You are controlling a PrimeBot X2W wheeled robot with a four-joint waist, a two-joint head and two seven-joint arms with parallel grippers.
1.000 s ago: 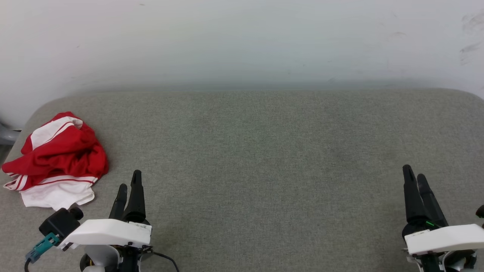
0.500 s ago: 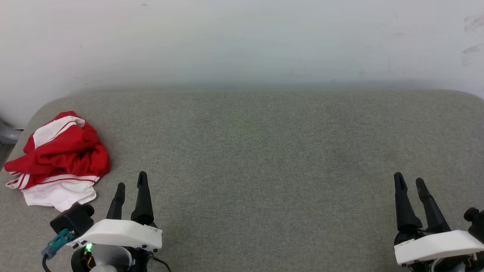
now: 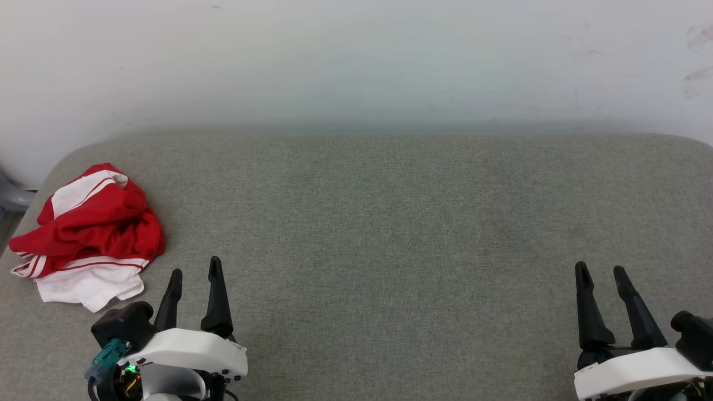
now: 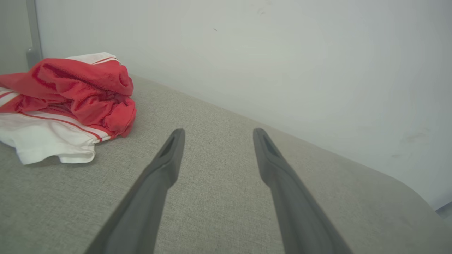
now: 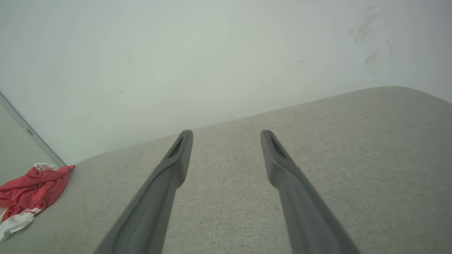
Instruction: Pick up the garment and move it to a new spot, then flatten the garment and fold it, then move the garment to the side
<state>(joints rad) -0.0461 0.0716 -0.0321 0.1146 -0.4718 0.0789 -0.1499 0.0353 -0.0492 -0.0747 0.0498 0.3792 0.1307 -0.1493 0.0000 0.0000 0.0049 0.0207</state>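
Note:
The garment [image 3: 92,228], a red T-shirt with white sleeves, lies crumpled in a heap at the left end of the grey cushion [image 3: 379,223]. My left gripper [image 3: 195,267] stands open just right of and nearer than the heap, apart from it, with nothing between its fingers. In the left wrist view the garment [image 4: 70,95] sits at the upper left, beyond the left gripper [image 4: 215,132]. At the lower right of the head view my right gripper [image 3: 600,270] is open and empty. The right wrist view shows the right gripper [image 5: 226,133] and the garment [image 5: 31,188] far off at the left edge.
A pale wall [image 3: 356,61] rises right behind the cushion. The cushion's rounded left corner [image 3: 61,161] lies close to the garment, with a grey post [image 3: 11,197] beyond it. Bare grey fabric stretches between the two grippers.
Both grippers have turned so their open fingers show apart. The garment lies as before.

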